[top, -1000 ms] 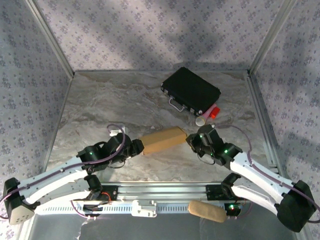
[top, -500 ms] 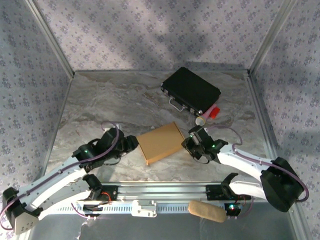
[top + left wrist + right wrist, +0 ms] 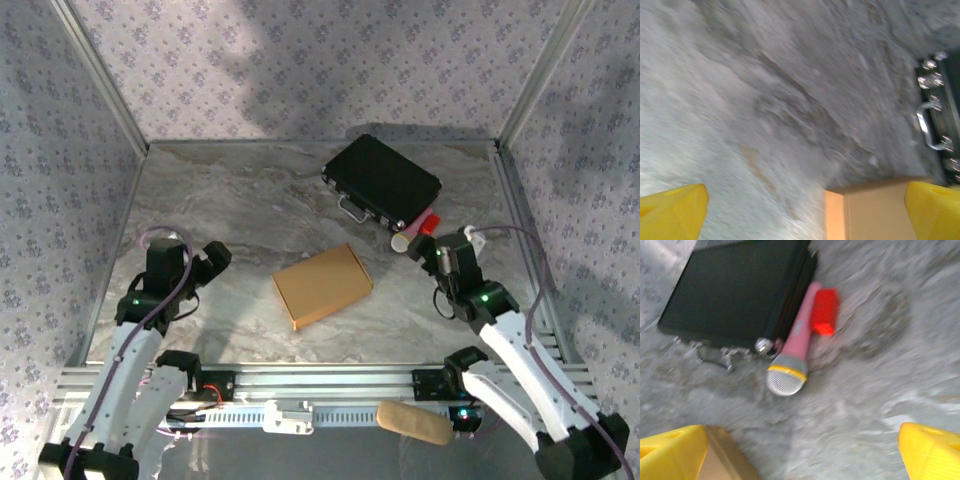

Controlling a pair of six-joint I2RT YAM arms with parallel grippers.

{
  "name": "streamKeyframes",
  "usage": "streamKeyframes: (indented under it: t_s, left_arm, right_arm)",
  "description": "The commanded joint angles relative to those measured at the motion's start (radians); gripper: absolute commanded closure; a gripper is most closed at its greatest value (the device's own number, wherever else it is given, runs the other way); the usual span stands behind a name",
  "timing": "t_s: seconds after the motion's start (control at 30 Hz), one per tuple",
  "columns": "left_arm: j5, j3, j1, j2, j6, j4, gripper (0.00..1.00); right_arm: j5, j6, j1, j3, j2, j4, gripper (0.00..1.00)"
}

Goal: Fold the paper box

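Top and wrist views. The paper box [image 3: 322,286], a shallow closed carton of plain tan card, lies flat and slantwise near the middle of the marble-patterned worktop [image 3: 220,200]; it sits between the two arms and touches neither. The left gripper [image 3: 212,260] stands to the left of the box, apart from it; its yellow fingers [image 3: 671,210] are spread wide with nothing held between them, and one corner of the box appears beside the right-hand finger in the left wrist view. The right gripper [image 3: 432,256] stands to the right of the box, likewise apart; its yellow fingers [image 3: 932,452] are also spread wide and empty. A black case [image 3: 382,180] with a metal handle lies toward the far right of the worktop; a pink microphone [image 3: 790,357] with a silver mesh head lies along its edge; a small red object [image 3: 825,310] lies just beside the microphone's shaft. A tan padded roll [image 3: 413,422] rests on the rail near the right arm's base.
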Motion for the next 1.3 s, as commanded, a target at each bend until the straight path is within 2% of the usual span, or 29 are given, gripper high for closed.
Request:
streamKeyframes:
  t_s: [0.0,0.07,0.1,0.13,0.17,0.23,0.37,0.47,0.53,0.57,0.7,0.8,0.87,0.93,0.97,1.0,1.03,1.07,1.13,1.17,1.2,1.27]
  left_arm:
    - [-0.329,-0.053,0.01,-0.019,0.081,0.006,0.0]
    - [-0.452,-0.129,0.011,-0.055,0.162,0.105,0.0]
    - [-0.509,-0.168,0.011,-0.077,0.197,0.158,0.0]
    - [-0.512,-0.222,0.01,-0.106,0.316,0.273,0.0]
    - [-0.52,-0.25,0.02,-0.132,0.329,0.304,0.0]
    - [-0.467,-0.315,0.029,-0.188,0.486,0.482,0.0]
    - [-0.446,-0.455,0.05,-0.146,0.647,0.8,0.0]
    - [-0.403,-0.514,0.088,0.004,0.633,0.983,0.0]
    - [-0.369,-0.477,0.094,0.077,0.647,0.981,0.0]
    - [-0.366,-0.473,0.093,0.114,0.651,1.016,0.0]
    - [-0.348,-0.475,0.098,0.312,0.679,1.273,0.0]
    - [-0.305,-0.438,0.1,0.463,0.689,1.397,0.0]
    - [-0.292,-0.418,0.099,0.546,0.705,1.482,0.0]
    - [-0.283,-0.374,0.103,0.59,0.74,1.462,0.0]
    - [-0.272,-0.368,0.108,0.618,0.749,1.482,0.0]
    - [-0.257,-0.374,0.118,0.67,0.755,1.544,0.0]
    - [-0.243,-0.391,0.125,0.727,0.755,1.633,0.0]
    - [-0.242,-0.403,0.127,0.796,0.755,1.711,0.0]
    - [-0.224,-0.404,0.125,0.909,0.781,1.885,0.0]
    - [-0.224,-0.387,0.125,0.865,0.771,1.797,0.0]
    - [-0.226,-0.341,0.13,0.809,0.753,1.609,0.0]
    - [-0.151,-0.271,0.166,0.871,0.748,1.575,0.0]
  right_arm:
    - [0.314,-0.081,-0.016,-0.069,-0.06,-0.083,0.01]
    - [0.328,-0.282,-0.048,-0.163,-0.078,0.135,0.01]
    - [0.286,-0.452,-0.062,-0.243,-0.085,0.333,0.01]
    - [0.258,-0.562,-0.07,-0.315,-0.089,0.494,0.01]
    - [0.248,-0.62,-0.075,-0.364,-0.086,0.616,0.01]
    - [0.211,-0.719,-0.104,-0.389,-0.06,0.724,0.01]
    - [0.106,-0.763,-0.188,-0.389,0.106,0.845,0.01]
    - [0.057,-0.76,-0.242,-0.428,0.234,1.006,0.01]
    - [0.028,-0.803,-0.26,-0.432,0.346,1.133,0.01]
    - [0.002,-0.795,-0.258,-0.418,0.372,1.13,0.01]
    - [-0.056,-0.843,-0.271,-0.401,0.513,1.31,0.01]
    - [-0.095,-0.894,-0.286,-0.375,0.594,1.373,0.01]
    - [-0.164,-0.912,-0.323,-0.381,0.682,1.471,0.01]
    - [-0.221,-0.889,-0.365,-0.389,0.806,1.606,0.01]
    - [-0.224,-0.894,-0.366,-0.382,0.826,1.611,0.01]
    - [-0.226,-0.893,-0.362,-0.35,0.789,1.485,0.01]
    - [-0.253,-0.892,-0.372,-0.33,0.776,1.443,0.01]
    - [-0.25,-0.896,-0.371,-0.334,0.801,1.489,0.01]
    - [-0.257,-0.883,-0.378,-0.317,0.786,1.428,0.01]
    - [-0.258,-0.879,-0.385,-0.305,0.799,1.431,0.01]
    - [-0.231,-0.867,-0.385,-0.265,0.799,1.351,0.01]
    - [-0.316,-0.847,-0.428,-0.258,0.8,1.339,0.01]
